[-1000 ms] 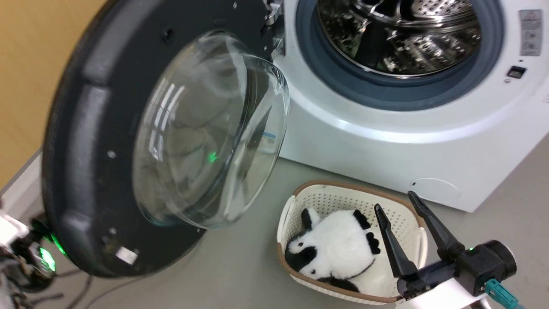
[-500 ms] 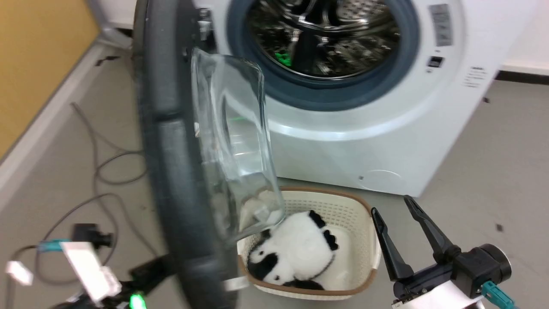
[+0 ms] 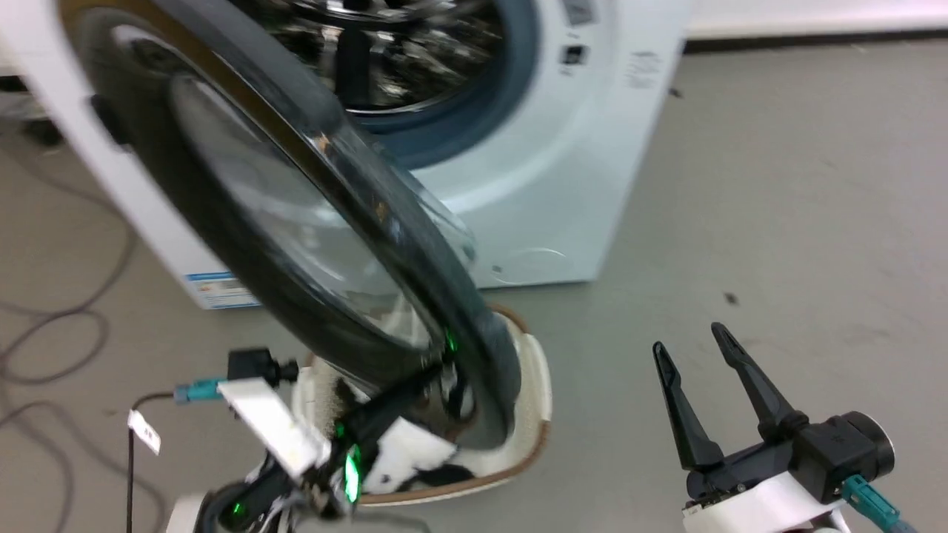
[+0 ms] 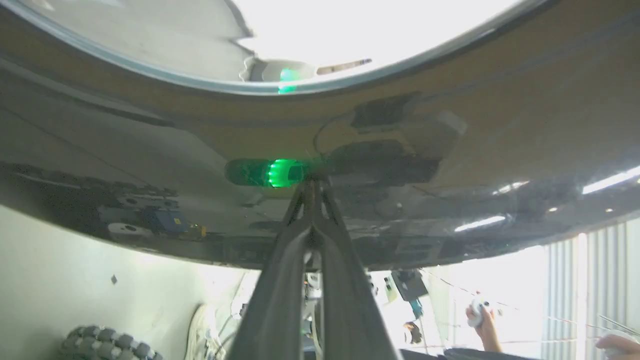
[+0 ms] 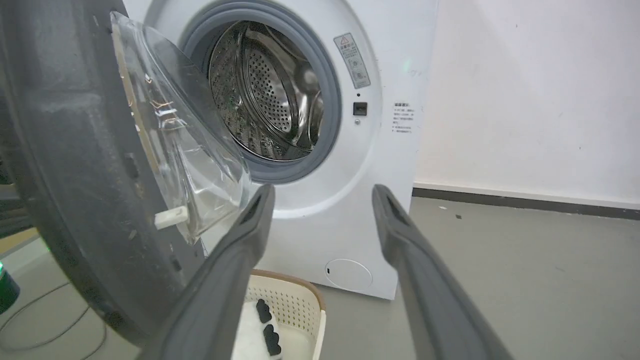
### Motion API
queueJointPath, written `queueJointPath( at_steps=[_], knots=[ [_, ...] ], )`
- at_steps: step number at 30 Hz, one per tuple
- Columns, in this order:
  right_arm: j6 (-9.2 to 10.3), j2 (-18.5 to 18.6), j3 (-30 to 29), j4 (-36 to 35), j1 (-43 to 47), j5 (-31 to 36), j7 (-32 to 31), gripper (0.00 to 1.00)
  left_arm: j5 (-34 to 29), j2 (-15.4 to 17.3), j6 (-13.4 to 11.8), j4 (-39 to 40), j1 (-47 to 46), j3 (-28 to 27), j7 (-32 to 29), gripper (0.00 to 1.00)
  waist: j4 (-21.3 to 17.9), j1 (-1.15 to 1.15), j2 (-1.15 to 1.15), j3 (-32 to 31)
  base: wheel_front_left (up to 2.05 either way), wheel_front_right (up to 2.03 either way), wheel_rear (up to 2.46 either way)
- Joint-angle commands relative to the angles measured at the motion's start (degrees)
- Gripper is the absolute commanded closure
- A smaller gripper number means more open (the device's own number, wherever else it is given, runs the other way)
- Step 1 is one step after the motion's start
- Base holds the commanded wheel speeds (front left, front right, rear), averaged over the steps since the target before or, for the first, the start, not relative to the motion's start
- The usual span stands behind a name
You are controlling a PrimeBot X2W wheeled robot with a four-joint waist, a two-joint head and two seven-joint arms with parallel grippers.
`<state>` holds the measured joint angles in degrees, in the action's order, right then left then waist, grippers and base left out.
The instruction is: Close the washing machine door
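The washing machine (image 3: 548, 170) is white, and its steel drum (image 5: 265, 95) stands uncovered inside a grey gasket. Its glossy black door (image 3: 281, 215) hangs half swung in front of the opening, outer face toward the head camera. The right wrist view shows the door (image 5: 65, 150) from its inner side, with the glass bowl (image 5: 185, 150) bulging toward the drum. My left gripper (image 3: 438, 364) is shut, fingertips pressed against the low outer face of the door (image 4: 450, 150). My left gripper (image 4: 311, 187) holds nothing. My right gripper (image 3: 689, 340) stands open over bare floor, right of the machine (image 5: 390, 150).
A cream laundry basket (image 3: 537, 385) with a black-and-white plush toy (image 5: 250, 335) sits on the floor under the door's lower edge. Cables (image 3: 44, 348) lie on the floor at the left. A person's hand (image 4: 480, 320) holds a controller in the left wrist view.
The head camera has turned. The door has swung from wide open toward the machine, and its outer face now shows. My left gripper has come against it; the right stays open.
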<state>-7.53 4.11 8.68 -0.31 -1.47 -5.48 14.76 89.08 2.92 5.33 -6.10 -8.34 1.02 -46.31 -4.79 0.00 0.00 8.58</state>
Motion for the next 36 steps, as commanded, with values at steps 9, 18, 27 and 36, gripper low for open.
queueJointPath(
  at_steps=[9,18,27,36],
  knots=[
    [0.04,-1.0,-0.83,-0.31,-1.89,-1.08,0.24,0.0,-6.12,-0.03,1.98,-7.62,-12.52,3.83,19.56,1.0,-12.84,0.0,0.0,6.4,0.0,0.0,0.0],
    [0.04,-1.21,-0.69,-0.29,-2.32,-2.54,0.24,0.0,-13.03,-0.04,2.13,-17.19,-23.47,4.16,35.69,1.0,-16.93,0.0,0.0,8.05,0.0,0.0,0.0],
    [0.04,-1.23,-1.41,-0.24,-2.2,-2.55,0.24,0.0,-14.18,2.2,2.14,-13.92,-21.0,10.84,40.67,1.0,-14.17,0.0,0.0,6.16,0.0,0.0,0.0],
    [0.04,-1.23,-2.74,-0.21,-0.89,-1.0,0.24,0.0,-28.62,15.09,2.15,-6.05,-11.52,26.47,52.83,1.0,-6.9,0.0,0.0,1.04,0.0,0.0,0.0]
  ],
)
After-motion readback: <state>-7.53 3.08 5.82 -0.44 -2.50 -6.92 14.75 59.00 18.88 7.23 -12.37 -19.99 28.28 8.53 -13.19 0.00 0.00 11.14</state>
